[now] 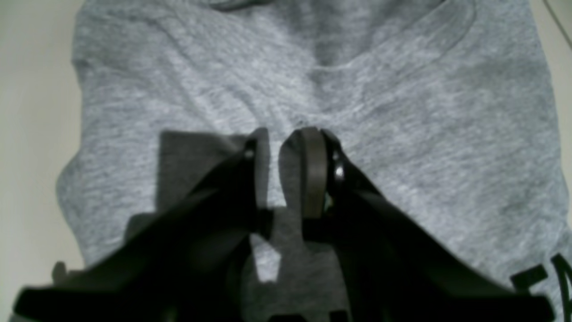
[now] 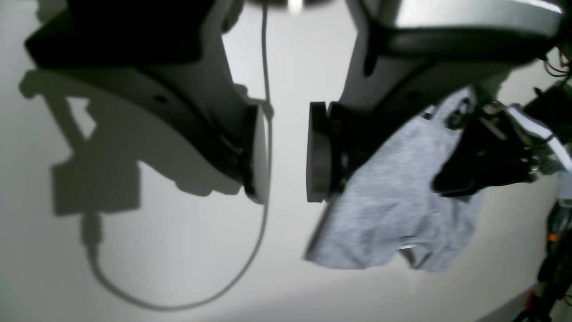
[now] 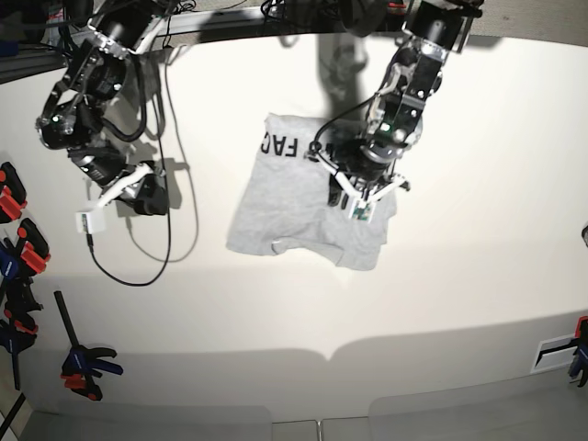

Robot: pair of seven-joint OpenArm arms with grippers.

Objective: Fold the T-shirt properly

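The T-shirt point(image 3: 308, 211) is lying near the middle of the white tabletop point(image 3: 478, 276), partly folded into a rough rectangle. Its long axis is running from the lettered end, toward the far edge of the tabletop, to the neckline end, toward the near edge.

The left hand point(image 1: 286, 134) is positioned directly over the grey cloth, on the side of the garment that appears to the right in the base view. Its fingers are standing slightly apart, with a narrow gap between the pads. Only the cloth lying below is showing between them, so the hand is pinching nothing. Whether the tips are touching the cloth cannot be told from these views. In the left wrist view, the fabric is extending ahead of the hand and to both sides, with a curved seam visible near the top.

The right hand point(image 2: 288, 152) is hanging above bare tabletop, well apart from the garment. Its fingers are spread and holding nothing. A thin cable point(image 2: 250, 250) is trailing across the surface below it. The left arm is therefore the nearer arm by a clear margin.

Black block lettering is running across the far end of the T-shirt. The letters "FAC" point(image 3: 278, 145) are readable in the base view; the rest is hidden under the arm. No brand label is legible.

Judgement: the next fold is likely to depend on the left hand, since it is already positioned over the cloth.
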